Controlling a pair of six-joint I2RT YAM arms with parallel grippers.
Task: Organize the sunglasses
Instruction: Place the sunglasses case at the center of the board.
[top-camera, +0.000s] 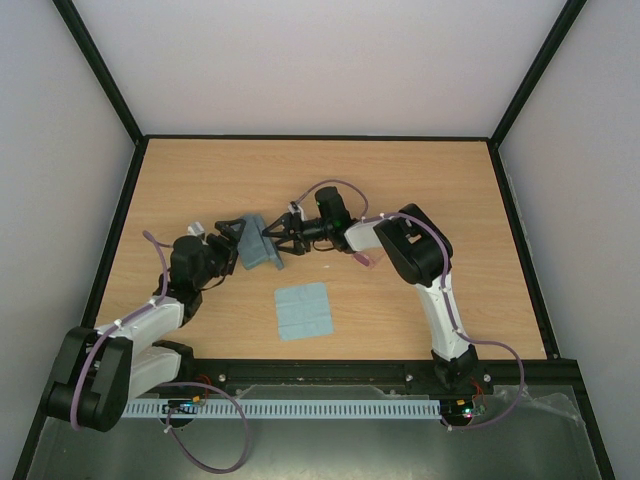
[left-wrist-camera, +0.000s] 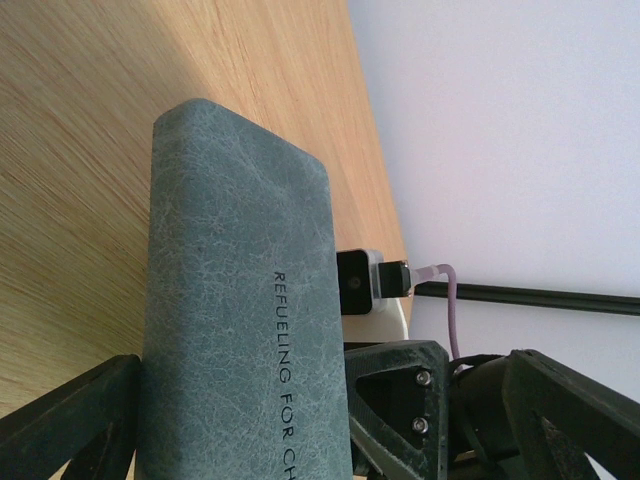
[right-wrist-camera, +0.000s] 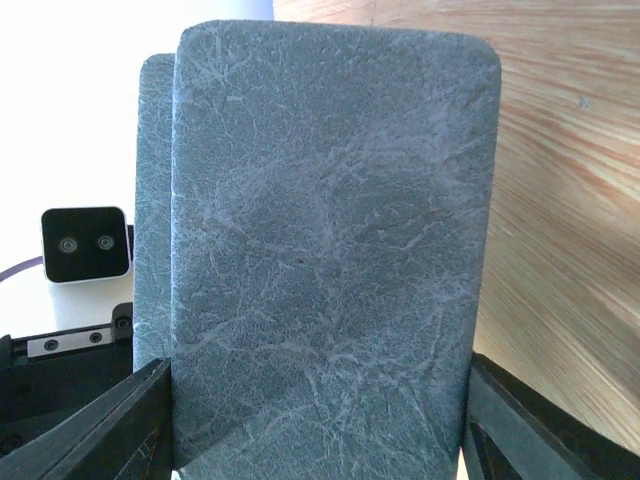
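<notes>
The grey-blue oblong case (top-camera: 258, 245) is between both grippers left of the table's centre. My left gripper (top-camera: 232, 237) is open around one end; in the left wrist view the case (left-wrist-camera: 240, 300) is by the left finger, with a wide gap to the right finger. My right gripper (top-camera: 279, 240) grips the opposite end; in the right wrist view the case (right-wrist-camera: 320, 250) sits between its fingers (right-wrist-camera: 535, 435), with a second layer showing at its left edge. The pink sunglasses (top-camera: 362, 259) lie on the table beside the right arm, partly hidden by it.
A light blue square cloth (top-camera: 303, 310) lies flat in front of the case. The wooden table (top-camera: 450, 200) is ringed by a black frame (top-camera: 320, 138) and white walls. Each wrist camera shows in the other's view.
</notes>
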